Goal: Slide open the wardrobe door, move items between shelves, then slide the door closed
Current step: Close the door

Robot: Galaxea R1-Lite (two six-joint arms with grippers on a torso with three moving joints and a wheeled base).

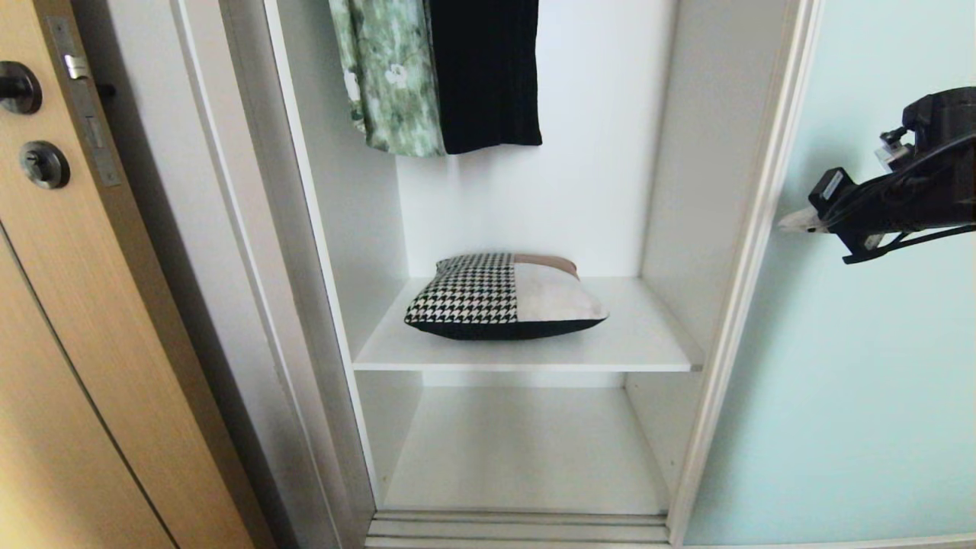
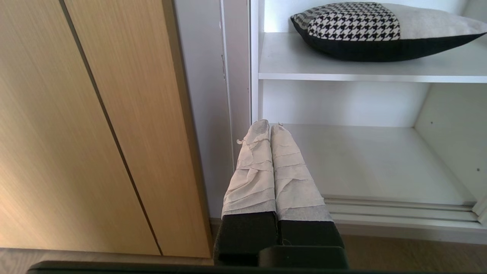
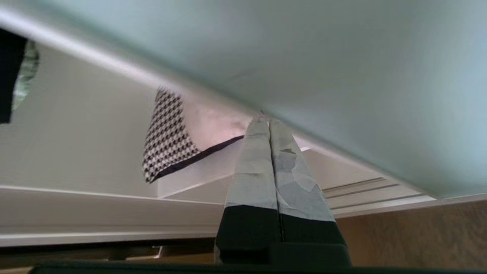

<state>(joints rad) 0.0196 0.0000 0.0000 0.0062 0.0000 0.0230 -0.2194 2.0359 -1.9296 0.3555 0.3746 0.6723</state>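
The frosted aqua sliding wardrobe door point(image 1: 862, 366) stands slid to the right, leaving the compartment open. A houndstooth and beige cushion point(image 1: 503, 297) lies on the upper white shelf point(image 1: 648, 343); the lower shelf point(image 1: 526, 450) beneath is bare. My right gripper point(image 1: 789, 222) is shut and empty, its taped tips close to the door's white frame edge point(image 1: 751, 252). The right wrist view shows these fingertips point(image 3: 262, 125) at the frame edge point(image 3: 213, 97) with the cushion point(image 3: 169, 137) beyond. My left gripper point(image 2: 269, 125) is shut and empty, low beside the wardrobe's left side.
A green floral garment point(image 1: 389, 76) and a black garment point(image 1: 484, 72) hang above the cushion. A tan wood door with black knob point(image 1: 19, 88) stands at the left. The sliding track point(image 1: 518, 526) runs along the wardrobe's bottom.
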